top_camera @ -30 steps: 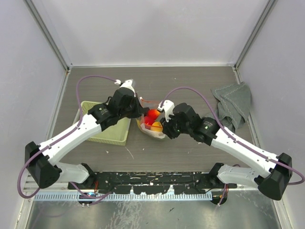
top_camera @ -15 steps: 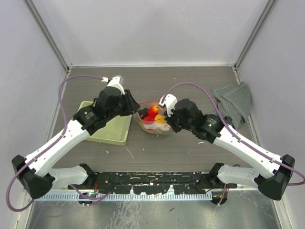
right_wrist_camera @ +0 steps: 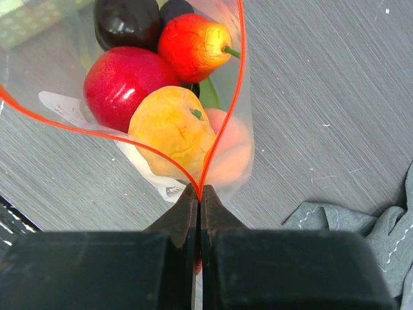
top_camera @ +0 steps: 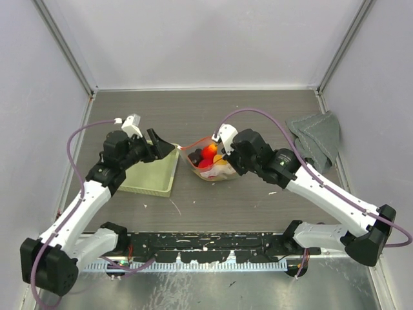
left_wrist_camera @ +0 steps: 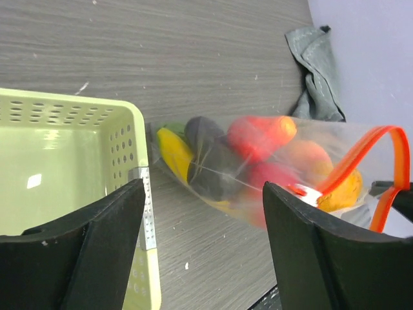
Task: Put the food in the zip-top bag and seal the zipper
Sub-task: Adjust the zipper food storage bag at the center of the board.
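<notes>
Right wrist view: the right gripper (right_wrist_camera: 200, 191) clamps one zipper (right_wrist_camera: 222, 129) end. The zip-top bag (top_camera: 210, 169), food (right_wrist_camera: 171, 126) inside, sits just right of the basket (top_camera: 151, 175). The left gripper (left_wrist_camera: 203, 213) stands wide and empty; one-corner support may let the open mouth spill.

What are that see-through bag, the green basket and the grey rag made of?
Bag: thin clear plastic film, glossy and crinkled; the fruit shows through it.
Basket: rigid pale green plastic, slightly shiny, with moulded holes.
Rag: probably soft woven cloth, matte, lying in folds.
</notes>
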Available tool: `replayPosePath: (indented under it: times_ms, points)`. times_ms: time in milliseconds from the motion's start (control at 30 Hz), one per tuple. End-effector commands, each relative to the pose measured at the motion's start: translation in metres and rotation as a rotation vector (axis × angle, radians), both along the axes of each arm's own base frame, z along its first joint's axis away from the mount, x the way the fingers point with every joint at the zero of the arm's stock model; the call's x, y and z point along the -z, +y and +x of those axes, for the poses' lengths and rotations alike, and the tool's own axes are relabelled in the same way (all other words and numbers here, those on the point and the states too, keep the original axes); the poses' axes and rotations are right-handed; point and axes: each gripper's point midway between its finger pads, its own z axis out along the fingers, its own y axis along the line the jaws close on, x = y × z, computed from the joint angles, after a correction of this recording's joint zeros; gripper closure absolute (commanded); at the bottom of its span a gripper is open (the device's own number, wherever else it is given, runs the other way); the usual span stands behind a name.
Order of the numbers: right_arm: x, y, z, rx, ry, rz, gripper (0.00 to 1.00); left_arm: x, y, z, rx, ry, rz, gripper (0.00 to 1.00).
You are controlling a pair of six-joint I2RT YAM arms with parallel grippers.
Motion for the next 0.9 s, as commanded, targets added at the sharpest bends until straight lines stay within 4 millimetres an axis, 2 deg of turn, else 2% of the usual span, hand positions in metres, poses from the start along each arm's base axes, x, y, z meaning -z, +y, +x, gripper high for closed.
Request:
replayPosePath:
  times_ms: [0,167,267,333,467,567,600,633,767,867]
  points:
    - [-0.029,0.002,0.007,-0.003,-0.085,0.032,0.99,-0.036,-0.021,0.002,0.225,-0.260,-0.131,0.24]
    - [-0.025,0.002,0.006,-0.011,-0.097,0.049,0.99,-0.022,-0.025,0.006,0.340,-0.346,-0.147,0.15]
    - [-0.023,0.000,0.007,-0.007,-0.104,0.046,0.99,-0.020,-0.032,0.002,0.431,-0.398,-0.144,0.11]
    - [-0.022,-0.001,0.006,-0.008,-0.107,0.043,0.99,-0.015,-0.034,0.001,0.469,-0.425,-0.116,0.06]
    - [-0.020,0.003,0.005,-0.023,-0.103,0.060,0.99,-0.004,-0.035,0.008,0.504,-0.486,-0.050,0.02]
    - [-0.014,0.006,0.003,-0.034,-0.087,0.064,0.99,-0.003,-0.044,0.002,0.611,-0.552,-0.053,0.04]
    - [-0.013,0.006,0.003,-0.036,-0.083,0.062,0.99,-0.010,-0.047,-0.001,0.647,-0.604,-0.058,0.06]
    - [-0.013,0.007,0.003,-0.038,-0.082,0.063,0.99,-0.003,-0.049,-0.001,0.677,-0.598,-0.065,0.07]
    - [-0.013,0.006,0.004,-0.033,-0.094,0.062,0.99,0.005,-0.056,-0.004,0.748,-0.633,-0.071,0.11]
    - [-0.014,0.004,0.007,-0.023,-0.104,0.054,0.99,0.008,-0.067,-0.012,0.831,-0.651,-0.084,0.19]
